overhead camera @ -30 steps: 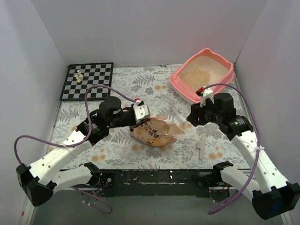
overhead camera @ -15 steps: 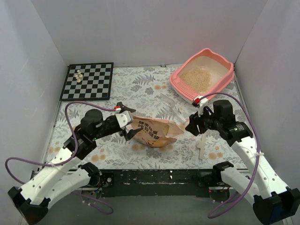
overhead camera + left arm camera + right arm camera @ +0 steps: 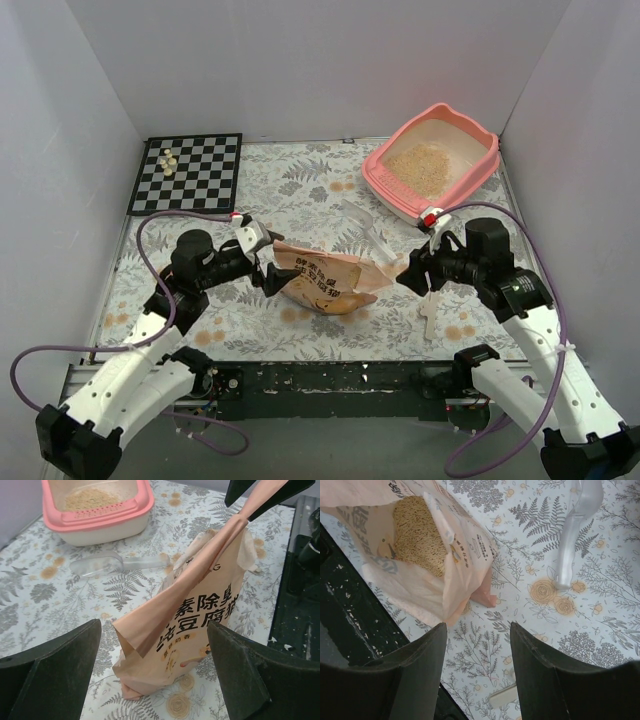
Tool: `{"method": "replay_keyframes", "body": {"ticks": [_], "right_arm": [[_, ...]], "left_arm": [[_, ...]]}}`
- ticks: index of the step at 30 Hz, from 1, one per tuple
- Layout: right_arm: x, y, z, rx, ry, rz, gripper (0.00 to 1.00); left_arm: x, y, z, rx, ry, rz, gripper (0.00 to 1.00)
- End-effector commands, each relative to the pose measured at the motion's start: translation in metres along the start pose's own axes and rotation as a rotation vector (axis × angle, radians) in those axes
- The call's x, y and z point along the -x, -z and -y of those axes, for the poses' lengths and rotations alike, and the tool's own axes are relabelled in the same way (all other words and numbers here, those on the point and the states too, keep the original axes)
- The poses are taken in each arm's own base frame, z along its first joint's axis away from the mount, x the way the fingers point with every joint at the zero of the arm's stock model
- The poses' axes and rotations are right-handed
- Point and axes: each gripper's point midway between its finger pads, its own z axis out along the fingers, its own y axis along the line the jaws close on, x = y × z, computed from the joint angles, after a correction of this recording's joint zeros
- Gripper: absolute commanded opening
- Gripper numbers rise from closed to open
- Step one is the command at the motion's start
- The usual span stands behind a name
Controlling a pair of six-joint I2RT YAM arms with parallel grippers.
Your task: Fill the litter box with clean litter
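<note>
The pink litter box (image 3: 380,185) stands at the back right with a patch of clean litter (image 3: 422,160) inside; the left wrist view shows the litter box (image 3: 95,520) too. An orange-peach bag (image 3: 325,282) stands mid-table, and its open mouth shows more litter (image 3: 417,530). My left gripper (image 3: 264,266) sits just left of the bag, open wide, with the bag's (image 3: 195,625) raised upper corner ahead between the fingers, untouched. My right gripper (image 3: 408,272) hovers at the bag's right end, open, and the bag's mouth edge (image 3: 447,612) is at the tip of one finger.
A clear plastic scoop (image 3: 366,226) lies between the bag and the litter box. A pale flat stick (image 3: 430,312) rests near the front right. A chessboard (image 3: 187,172) with a few pieces sits at the back left. White walls enclose the table.
My left gripper has opened, let go of the bag and drawn back to the left. The bag still stands where it was. The right gripper has shifted slightly nearer.
</note>
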Motion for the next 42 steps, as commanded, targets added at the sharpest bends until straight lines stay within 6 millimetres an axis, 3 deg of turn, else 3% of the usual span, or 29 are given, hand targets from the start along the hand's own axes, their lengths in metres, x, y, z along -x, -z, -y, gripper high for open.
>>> {"method": "replay_keyframes", "body": {"ticks": [1,9,21,23,25,26,27,28,32,38,42], "right_arm": [[0.034,0.012,-0.021,0.079,0.002,0.120,0.61],[0.031,0.016,-0.029,0.103,-0.018,0.146,0.61],[0.026,0.014,-0.031,0.112,-0.050,0.137,0.60],[0.025,0.013,-0.032,0.119,-0.062,0.139,0.60],[0.022,0.010,-0.033,0.134,-0.074,0.135,0.60],[0.019,0.007,-0.032,0.133,-0.077,0.130,0.60],[0.017,0.005,-0.032,0.132,-0.110,0.126,0.60],[0.014,0.004,-0.032,0.131,-0.119,0.121,0.60],[0.012,-0.002,-0.026,0.111,-0.073,0.165,0.59],[0.020,-0.002,-0.037,0.192,0.073,0.257,0.63],[0.001,-0.019,-0.025,0.188,0.180,0.211,0.68]], "left_arm": [[0.011,-0.007,0.012,-0.137,0.060,0.068,0.88],[0.000,-0.020,0.004,-0.202,0.149,0.064,0.87],[-0.028,-0.030,0.009,-0.258,0.219,0.049,0.80],[-0.031,-0.031,0.009,-0.260,0.220,0.049,0.70],[-0.034,-0.033,0.007,-0.261,0.222,0.043,0.42],[-0.035,-0.033,0.006,-0.258,0.225,0.042,0.22],[-0.035,-0.034,0.005,-0.254,0.226,0.043,0.08],[-0.034,-0.035,0.002,-0.238,0.229,0.048,0.00],[-0.025,-0.035,-0.006,-0.181,0.239,0.092,0.00],[-0.019,-0.029,-0.020,-0.062,0.268,0.082,0.00],[-0.026,-0.026,-0.025,0.002,0.334,0.086,0.00]]}}
